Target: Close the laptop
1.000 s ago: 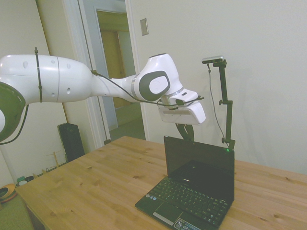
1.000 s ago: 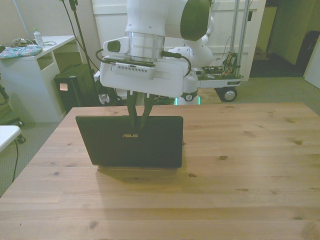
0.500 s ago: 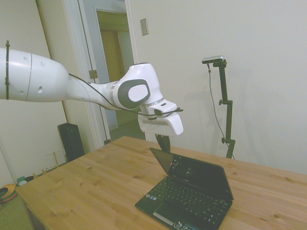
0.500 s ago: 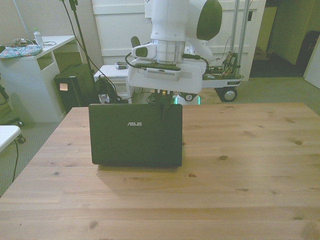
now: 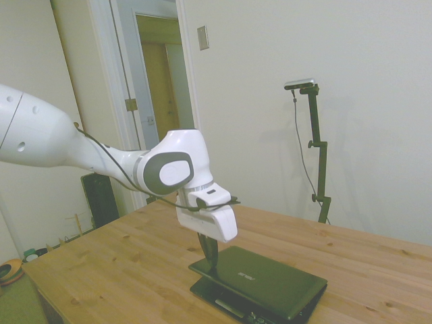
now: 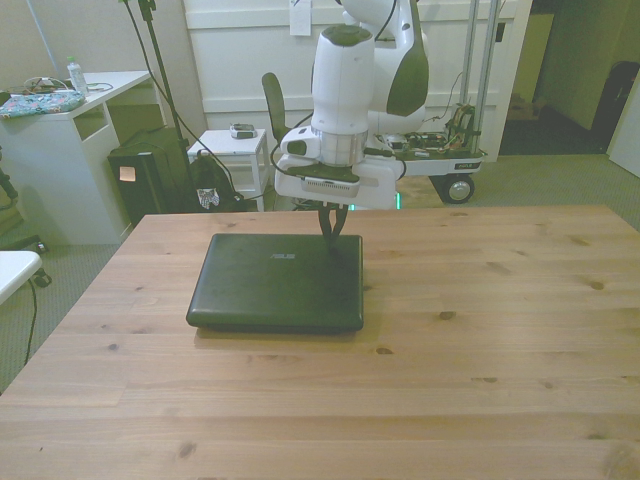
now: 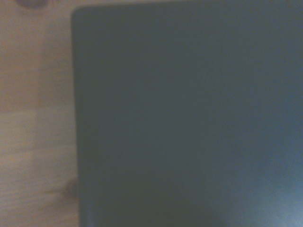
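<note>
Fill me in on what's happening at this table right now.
The white robot arm's two-finger gripper is pressing down on the small black laptop with the glossy lid, near the lid's far edge on the front view's right. The side view shows the lid lowered almost flat over the keyboard, with a sliver of the base showing along the near edge. The laptop sits on the wooden table. Closing looks nearly complete.

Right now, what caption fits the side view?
White robot gripper pressing the black laptop nearly shut on a wooden table.
</note>
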Robot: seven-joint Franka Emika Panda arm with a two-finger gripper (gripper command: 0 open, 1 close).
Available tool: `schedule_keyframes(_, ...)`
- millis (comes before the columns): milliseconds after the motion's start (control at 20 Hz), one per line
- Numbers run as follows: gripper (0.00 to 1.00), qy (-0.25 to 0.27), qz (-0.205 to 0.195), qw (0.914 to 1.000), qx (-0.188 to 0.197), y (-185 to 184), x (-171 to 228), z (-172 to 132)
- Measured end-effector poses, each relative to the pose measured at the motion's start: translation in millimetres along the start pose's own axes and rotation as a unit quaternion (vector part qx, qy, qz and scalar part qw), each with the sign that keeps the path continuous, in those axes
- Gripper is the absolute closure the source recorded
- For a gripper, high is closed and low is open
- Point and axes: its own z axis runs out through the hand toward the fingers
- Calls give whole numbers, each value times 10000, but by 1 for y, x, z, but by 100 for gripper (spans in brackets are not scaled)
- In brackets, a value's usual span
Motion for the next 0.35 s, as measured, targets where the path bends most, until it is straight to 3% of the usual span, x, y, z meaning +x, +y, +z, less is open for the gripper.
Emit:
schedule_keyframes(150,100,129,2,9998,165,5,-4,-26)
schedule_keyframes(300,100,319,-148,9981,500,-1,-27,-96)
schedule_keyframes(350,0,350,-241,9969,658,-6,-38,-122)
